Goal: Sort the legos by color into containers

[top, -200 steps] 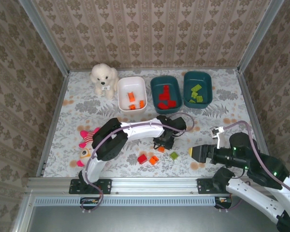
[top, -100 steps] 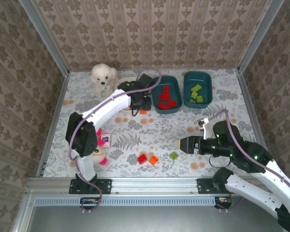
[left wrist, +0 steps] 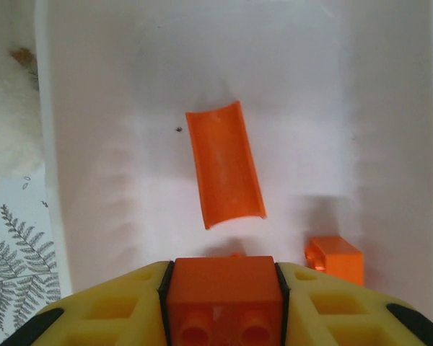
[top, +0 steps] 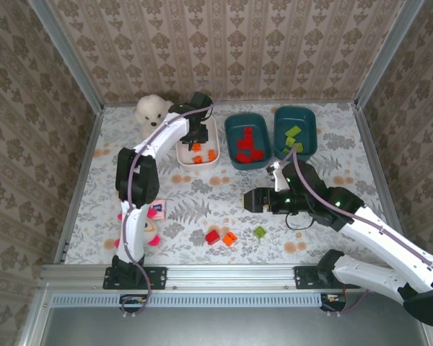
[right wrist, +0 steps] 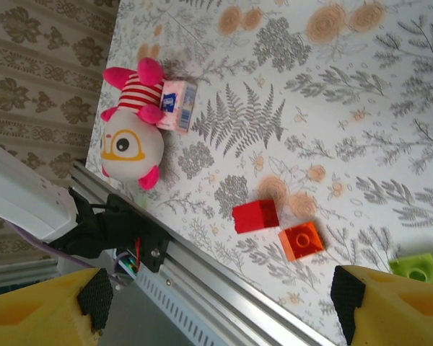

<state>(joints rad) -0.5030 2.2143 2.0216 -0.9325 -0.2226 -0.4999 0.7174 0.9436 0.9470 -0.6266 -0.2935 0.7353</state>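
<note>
An orange lego [left wrist: 220,288] is pinched btwn the yellow fingers [left wrist: 108,317] of the left end effector [top: 197,135], which is closed on it and hangs over the white bin [top: 216,140]. On that bin's floor lie a curved orange piece [left wrist: 224,173] and a small orange brick [left wrist: 335,258], apart from ea. other. Right of it, the middle teal bin [top: 245,117] holds red legos [top: 249,148], and the far teal bin [top: 296,110] holds lime-green ones [top: 294,140].

Three more lie loose on the worktop [top: 202,191] near the front rail: a red brick [right wrist: 255,215] just beside an orange brick [right wrist: 301,240], w/ a green brick [right wrist: 417,268] a little apart. The right end effector [top: 249,200] sits above the worktop btwn the teal bins and those three, fingers spread wide and holding nothing (clear in the wrist view).

At the left edge lies a pink-and-white doll [right wrist: 133,137] w/ a pink card [right wrist: 177,96] against it. A white plush dog [top: 150,110] sits just beside the white bin.
</note>
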